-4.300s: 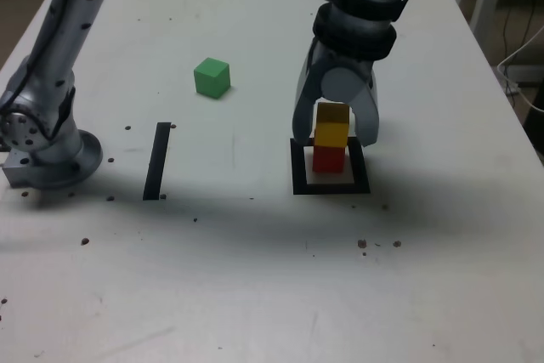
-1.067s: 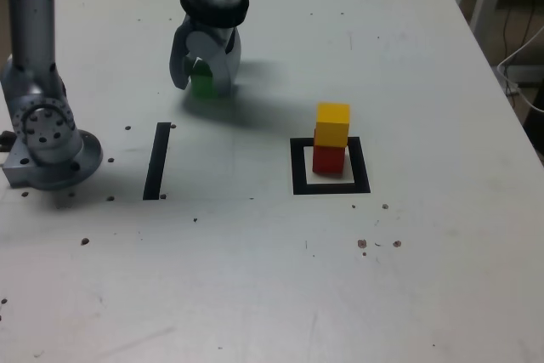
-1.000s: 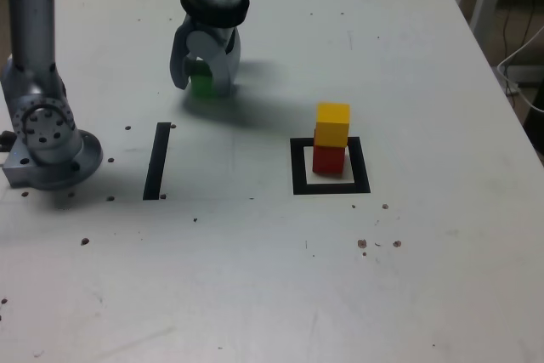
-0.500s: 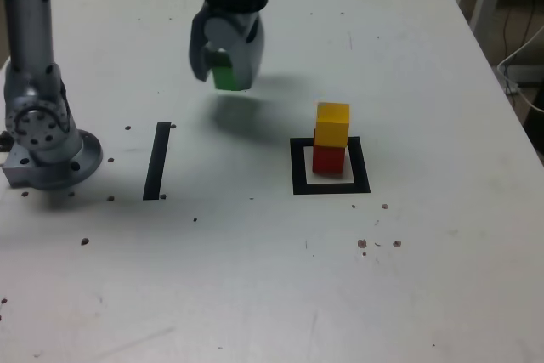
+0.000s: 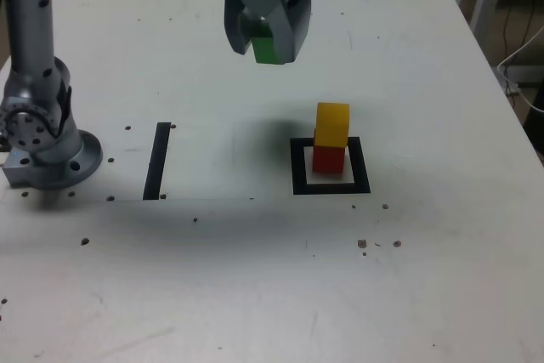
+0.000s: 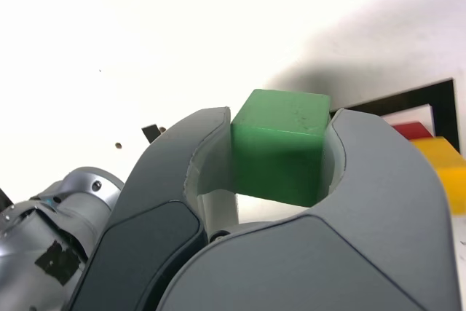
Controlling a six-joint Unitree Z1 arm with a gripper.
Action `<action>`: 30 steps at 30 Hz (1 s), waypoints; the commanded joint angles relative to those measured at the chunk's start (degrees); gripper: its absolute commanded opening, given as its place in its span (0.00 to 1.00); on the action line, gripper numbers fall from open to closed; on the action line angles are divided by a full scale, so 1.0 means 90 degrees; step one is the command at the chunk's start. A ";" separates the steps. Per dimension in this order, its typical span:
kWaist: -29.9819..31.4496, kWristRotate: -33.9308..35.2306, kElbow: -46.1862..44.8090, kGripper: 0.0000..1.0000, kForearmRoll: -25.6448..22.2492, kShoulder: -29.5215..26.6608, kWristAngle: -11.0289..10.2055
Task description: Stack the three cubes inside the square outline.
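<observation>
White table (image 5: 425, 252) | end effector (image 6: 280, 154) closed on green cube (image 6: 280, 147) | cube held above the surface

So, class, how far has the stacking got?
Done: the yellow cube sits on the red cube inside the square outline. In hand: the pincer grips the green cube above the table. Left: setting green on yellow, presumably, and letting go.

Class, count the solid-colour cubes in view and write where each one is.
3. The green cube is gripped in the hand, above the table; the yellow cube sits on the red cube, which stands inside the black square outline.
</observation>
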State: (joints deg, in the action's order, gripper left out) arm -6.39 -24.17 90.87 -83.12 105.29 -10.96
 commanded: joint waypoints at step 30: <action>0.1134 0.1569 0.1613 0.31 -0.0901 0.1157 0.0599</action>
State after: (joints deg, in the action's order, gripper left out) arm 3.45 -10.39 104.86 -90.04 114.97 -5.70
